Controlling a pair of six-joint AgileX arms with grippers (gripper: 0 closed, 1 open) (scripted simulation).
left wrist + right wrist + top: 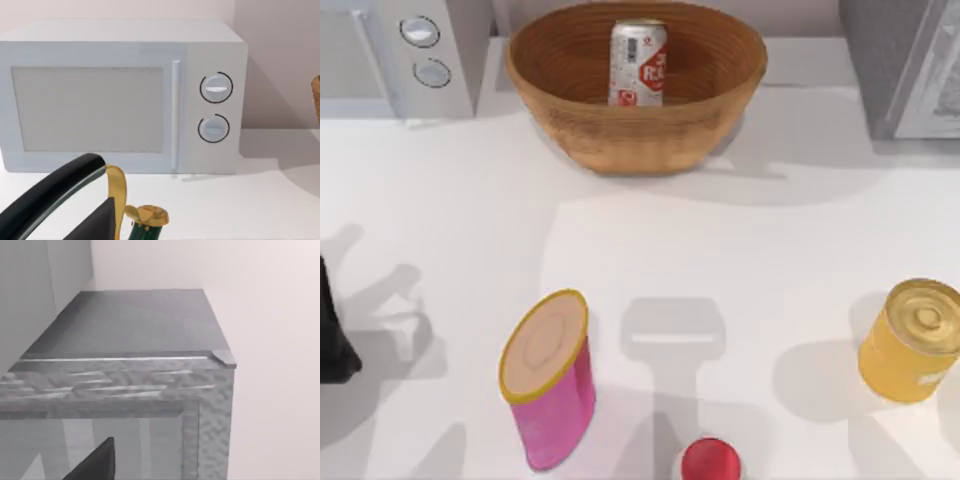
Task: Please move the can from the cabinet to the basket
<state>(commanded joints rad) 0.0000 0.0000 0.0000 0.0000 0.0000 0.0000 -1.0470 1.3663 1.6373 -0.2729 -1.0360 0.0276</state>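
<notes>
Slim silver drink can with red-and-white label [638, 63] stands upright inside the large oval woven wicker basket [570, 120] at the worktop's far edge, centre. Placement looks done; what's left is parking the arms, no further grasp needed. Left tool [112, 220] sits low at the worktop's left edge, facing the white microwave [125, 100]; right tool [95, 462] faces the grey cabinet [140, 370] at the far right corner. Can't tell either tool's opening.
</notes>
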